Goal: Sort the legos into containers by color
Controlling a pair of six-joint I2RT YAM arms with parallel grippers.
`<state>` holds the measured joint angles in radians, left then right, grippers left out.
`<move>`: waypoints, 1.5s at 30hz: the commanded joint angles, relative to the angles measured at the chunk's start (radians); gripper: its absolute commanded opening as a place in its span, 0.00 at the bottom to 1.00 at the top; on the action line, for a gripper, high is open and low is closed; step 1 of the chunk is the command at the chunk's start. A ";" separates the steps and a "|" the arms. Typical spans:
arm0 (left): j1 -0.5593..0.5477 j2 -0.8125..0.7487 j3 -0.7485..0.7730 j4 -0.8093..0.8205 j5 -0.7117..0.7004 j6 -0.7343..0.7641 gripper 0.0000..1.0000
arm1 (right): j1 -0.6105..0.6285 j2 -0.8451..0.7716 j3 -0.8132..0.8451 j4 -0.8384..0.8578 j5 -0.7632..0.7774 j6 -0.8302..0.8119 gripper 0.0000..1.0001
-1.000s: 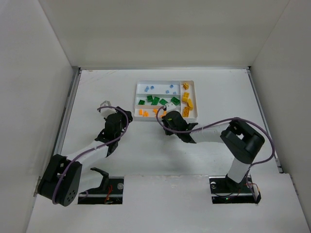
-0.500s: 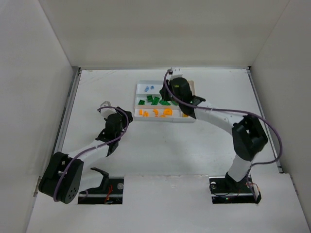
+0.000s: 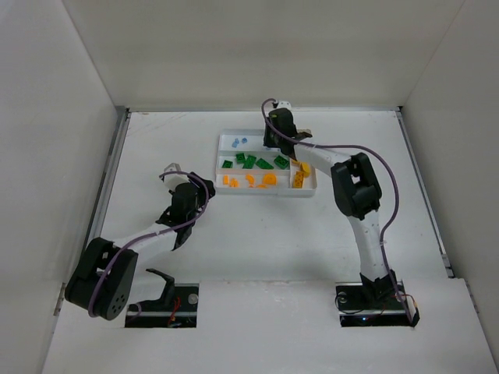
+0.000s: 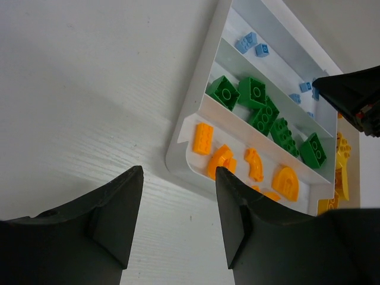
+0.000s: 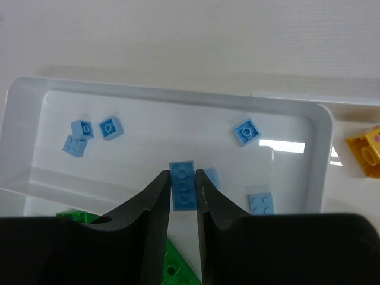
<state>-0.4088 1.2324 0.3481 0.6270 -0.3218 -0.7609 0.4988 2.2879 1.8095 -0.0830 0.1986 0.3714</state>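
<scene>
The white tray (image 3: 219,167) has light blue legos (image 3: 238,142) in its far slot, green ones (image 3: 249,161) in the middle, orange ones (image 3: 248,180) in the near slot and yellow ones (image 3: 302,173) in the end slot. My right gripper (image 5: 183,175) hangs over the far slot, shut on a light blue three-stud lego (image 5: 182,184), with several loose blue bricks (image 5: 110,127) below it. My left gripper (image 4: 178,172) stands open and empty over the table by the tray's near left corner (image 4: 178,155).
White walls enclose the table on the left, back and right. The right arm (image 3: 351,183) arches over the tray's right end. In the left wrist view the right gripper's dark body (image 4: 350,95) shows above the blue slot. A yellow brick (image 5: 368,151) lies beyond the slot's end wall.
The right arm swung from the tray's near edge across to its far side, over the blue slot. The left gripper stayed by the tray's left side, its jaws slightly wider.
</scene>
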 commanded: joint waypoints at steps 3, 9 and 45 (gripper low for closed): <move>-0.006 0.004 0.006 0.056 -0.008 0.014 0.50 | 0.014 -0.031 0.050 0.014 0.002 0.034 0.41; -0.002 0.010 0.006 0.056 -0.014 0.015 0.53 | 0.014 -0.132 -0.028 0.049 0.008 0.038 0.60; -0.057 -0.039 0.135 -0.268 -0.076 0.034 0.67 | -0.265 -1.630 -1.598 0.167 0.260 0.446 1.00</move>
<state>-0.4614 1.2133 0.4404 0.4362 -0.3931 -0.7540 0.2173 0.6373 0.2138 0.0597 0.4561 0.7952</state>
